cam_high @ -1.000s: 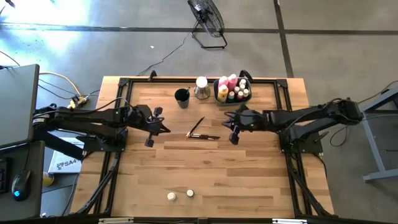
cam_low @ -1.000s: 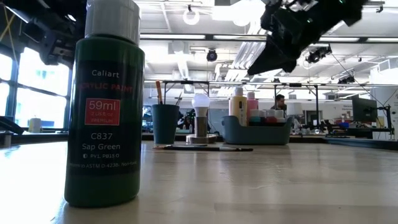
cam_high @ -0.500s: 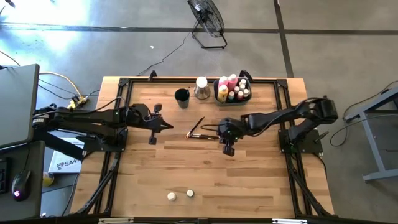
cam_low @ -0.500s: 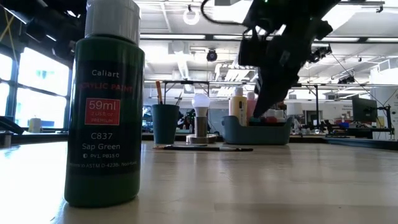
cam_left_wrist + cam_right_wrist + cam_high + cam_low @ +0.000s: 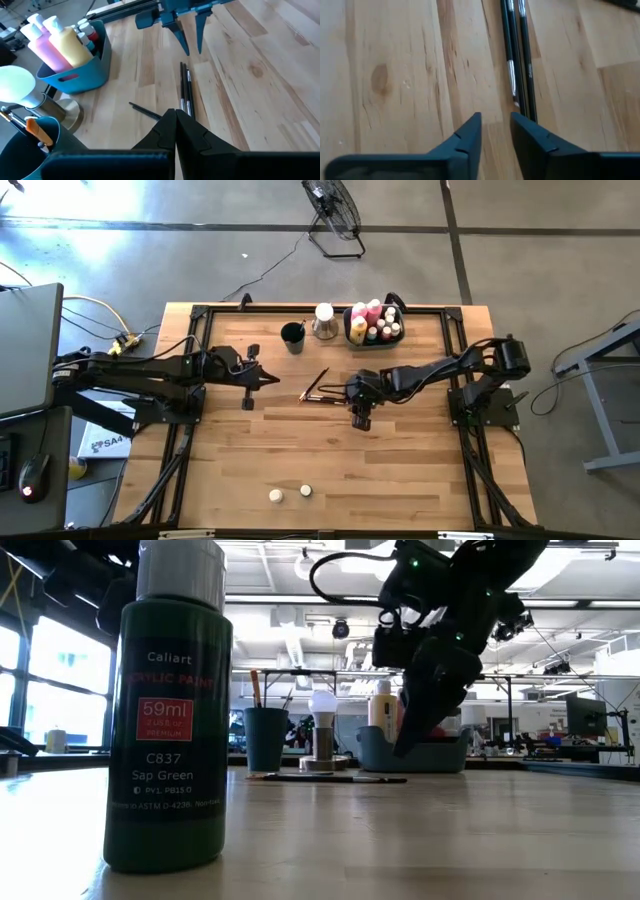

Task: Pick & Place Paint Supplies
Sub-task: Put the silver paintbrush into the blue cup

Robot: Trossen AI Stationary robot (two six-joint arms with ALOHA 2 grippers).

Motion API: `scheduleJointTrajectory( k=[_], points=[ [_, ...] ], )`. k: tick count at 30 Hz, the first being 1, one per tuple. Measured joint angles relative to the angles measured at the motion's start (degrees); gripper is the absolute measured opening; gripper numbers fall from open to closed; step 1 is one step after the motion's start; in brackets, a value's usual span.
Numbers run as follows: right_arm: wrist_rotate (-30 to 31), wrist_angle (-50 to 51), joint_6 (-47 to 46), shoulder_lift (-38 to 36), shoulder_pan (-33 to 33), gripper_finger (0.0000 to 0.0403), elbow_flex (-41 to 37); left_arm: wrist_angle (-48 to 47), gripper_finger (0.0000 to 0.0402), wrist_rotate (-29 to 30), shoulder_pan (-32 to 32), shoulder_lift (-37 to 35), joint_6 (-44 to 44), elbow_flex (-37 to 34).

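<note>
Four thin dark-handled brushes (image 5: 328, 393) lie flat on the wooden table, three of them side by side (image 5: 519, 60) and one crossing at a slant (image 5: 145, 110). My right gripper (image 5: 495, 120) hovers just above the end of the three side by side, tipped downward, fingers a little apart and touching nothing; it also shows in the left wrist view (image 5: 193, 50). My left gripper (image 5: 175, 117) is shut and empty, left of the brushes (image 5: 268, 381). Pink and yellow paint bottles stand in the grey-blue bin (image 5: 390, 336). A green paint bottle (image 5: 170, 710) stands close to the low camera.
A dark cup (image 5: 292, 336) holding brushes and a white-topped stand (image 5: 323, 320) sit at the far edge beside the bin. Two small white-capped pots (image 5: 290, 493) stand near the front edge. A dark frame rims the table.
My right gripper has moved toward the table's left and down, from beside the bin to just over the brushes' right end, tipping more steeply downward. The brushes have stayed where they were.
</note>
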State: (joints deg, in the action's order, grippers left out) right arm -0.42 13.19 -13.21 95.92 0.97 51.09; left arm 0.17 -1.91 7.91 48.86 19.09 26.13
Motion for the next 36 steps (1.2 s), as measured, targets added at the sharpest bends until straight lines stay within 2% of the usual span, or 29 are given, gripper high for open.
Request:
scheduleJointTrajectory(
  k=[6, 12, 24, 36],
  points=[
    [-1.9, -1.9, 0.8, 0.0, 0.5, 0.0153, 0.0, -1.8, 0.0, 0.0, 0.0, 0.0, -0.4, 0.0],
    [-2.5, -2.9, -0.6, 2.7, 0.5, 0.0179, 0.0, -3.2, 0.0, 0.0, 0.0, 0.0, -1.2, 0.0],
    [-0.7, -4.5, -0.4, 6.4, 0.0, 0.0184, 0.0, -3.4, 0.0, 0.2, 0.0, 0.0, -1.4, 0.1],
    [0.4, -4.2, -0.5, 6.4, -0.2, 0.0184, 0.0, -3.4, 0.0, 0.3, 0.0, 0.0, -1.4, 0.1]
  ],
)
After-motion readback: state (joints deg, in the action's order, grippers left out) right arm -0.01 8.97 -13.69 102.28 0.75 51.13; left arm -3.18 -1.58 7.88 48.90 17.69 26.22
